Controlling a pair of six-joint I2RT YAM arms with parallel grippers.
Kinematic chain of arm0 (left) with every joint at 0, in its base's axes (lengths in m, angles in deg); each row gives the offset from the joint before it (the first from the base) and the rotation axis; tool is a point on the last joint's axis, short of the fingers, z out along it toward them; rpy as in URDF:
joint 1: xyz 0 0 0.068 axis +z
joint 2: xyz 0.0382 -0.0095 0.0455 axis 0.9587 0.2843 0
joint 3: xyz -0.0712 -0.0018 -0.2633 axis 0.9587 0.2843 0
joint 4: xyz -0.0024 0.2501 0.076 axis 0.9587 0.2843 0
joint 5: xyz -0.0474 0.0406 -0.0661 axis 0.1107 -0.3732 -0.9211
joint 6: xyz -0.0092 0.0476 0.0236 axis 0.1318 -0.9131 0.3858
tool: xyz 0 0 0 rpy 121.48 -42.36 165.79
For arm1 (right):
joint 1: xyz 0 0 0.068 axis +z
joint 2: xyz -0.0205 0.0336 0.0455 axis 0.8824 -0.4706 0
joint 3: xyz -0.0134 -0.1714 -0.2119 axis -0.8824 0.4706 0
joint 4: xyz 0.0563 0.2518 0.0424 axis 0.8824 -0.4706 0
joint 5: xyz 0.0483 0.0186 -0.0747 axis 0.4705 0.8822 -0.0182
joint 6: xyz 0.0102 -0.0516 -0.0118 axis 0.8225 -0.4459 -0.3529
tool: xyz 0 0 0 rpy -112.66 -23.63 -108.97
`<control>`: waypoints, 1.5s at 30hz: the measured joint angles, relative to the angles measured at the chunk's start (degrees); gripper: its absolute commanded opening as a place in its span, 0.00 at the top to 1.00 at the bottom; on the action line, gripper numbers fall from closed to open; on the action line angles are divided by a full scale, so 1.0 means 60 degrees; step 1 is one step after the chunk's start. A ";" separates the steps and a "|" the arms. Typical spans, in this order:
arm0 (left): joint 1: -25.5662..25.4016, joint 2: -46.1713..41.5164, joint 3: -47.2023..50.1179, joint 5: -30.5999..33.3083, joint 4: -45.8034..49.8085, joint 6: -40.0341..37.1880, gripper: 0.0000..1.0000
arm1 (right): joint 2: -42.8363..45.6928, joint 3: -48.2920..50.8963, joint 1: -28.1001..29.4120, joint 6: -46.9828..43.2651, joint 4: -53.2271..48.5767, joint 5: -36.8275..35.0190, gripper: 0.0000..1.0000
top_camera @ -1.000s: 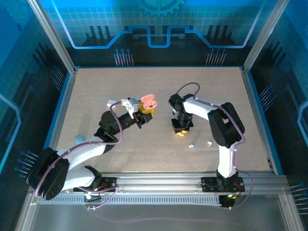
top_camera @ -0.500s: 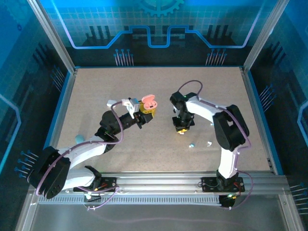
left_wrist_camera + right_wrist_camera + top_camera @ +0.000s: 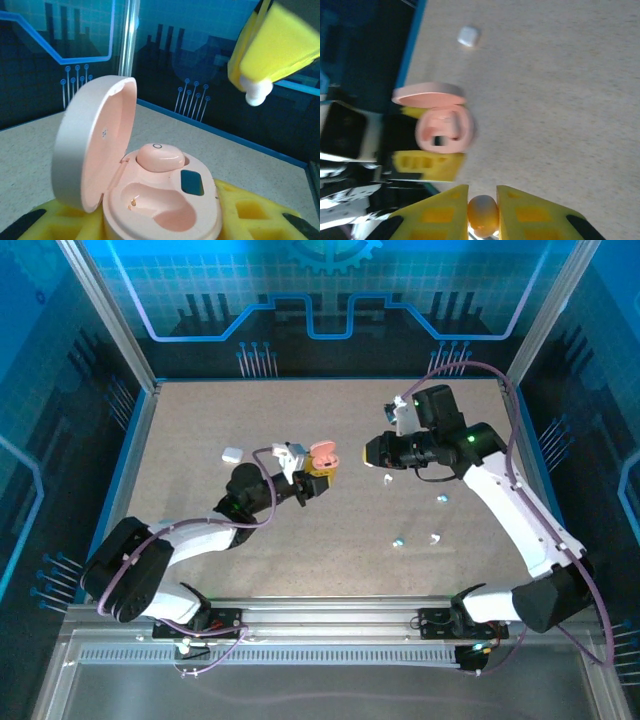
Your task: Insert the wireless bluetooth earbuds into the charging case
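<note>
Right claw (image 3: 482,197) pinched an earbud (image 3: 483,216), best lowered squarely into the empty socket (image 3: 156,206) of the charging case (image 3: 92,145) that the left claw (image 3: 318,475) gripped

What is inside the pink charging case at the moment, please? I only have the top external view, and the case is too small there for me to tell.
Observer: In the left wrist view the charging case stands open, with one pink earbud seated at the back.
Operator: Thank you. Is there room for the second one?
Observer: Yes, the near slot is empty.
Operator: Is the right gripper carrying anything?
Observer: In the right wrist view the right gripper is shut on a small rounded earbud, held apart from the case.
</note>
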 measured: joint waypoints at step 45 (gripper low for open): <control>-0.0874 0.0576 -0.0539 0.0229 -0.0379 -0.0310 0.61 | -0.1155 -0.0688 0.2014 0.0390 0.0641 -0.1508 0.75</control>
